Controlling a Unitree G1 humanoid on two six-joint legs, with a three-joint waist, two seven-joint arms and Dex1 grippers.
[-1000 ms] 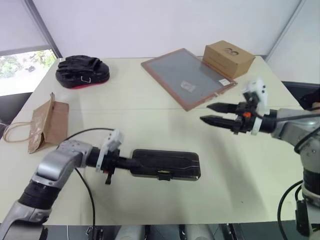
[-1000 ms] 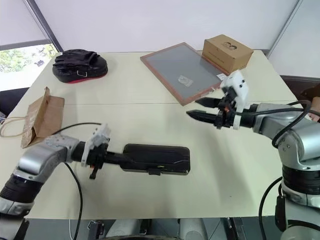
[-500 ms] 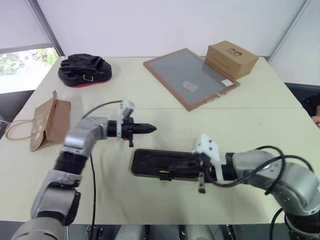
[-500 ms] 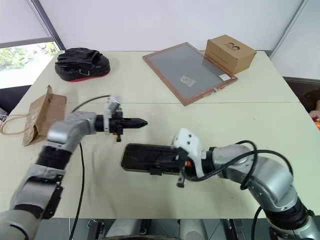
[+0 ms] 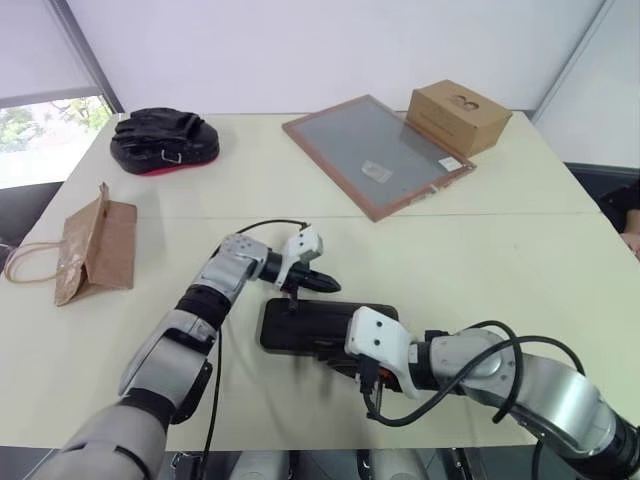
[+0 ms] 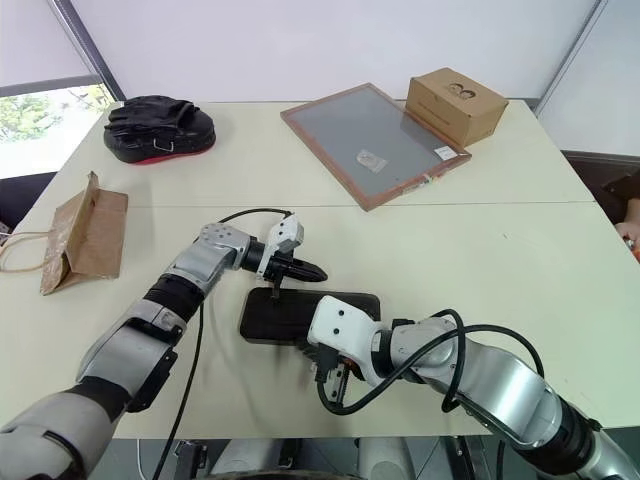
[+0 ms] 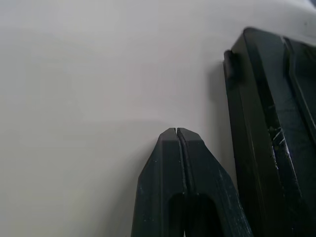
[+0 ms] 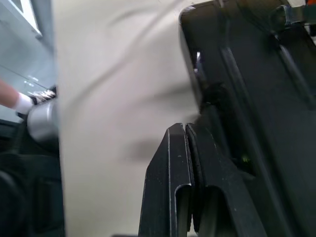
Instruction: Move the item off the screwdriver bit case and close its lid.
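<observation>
Left eye view: cream table, white wall, window.

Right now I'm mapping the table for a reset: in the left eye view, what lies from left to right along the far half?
Kraft-paper bag → black gloves → red-framed grey panel → brown cardboard box.

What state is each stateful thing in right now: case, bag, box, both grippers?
screwdriver bit case: lid down, flat on the table, nothing lying on it.
paper bag: lying flat near the table's left edge, off the case.
cardboard box: closed.
left gripper: shut, empty, beside the case.
right gripper: shut, empty, at the case's edge.
</observation>
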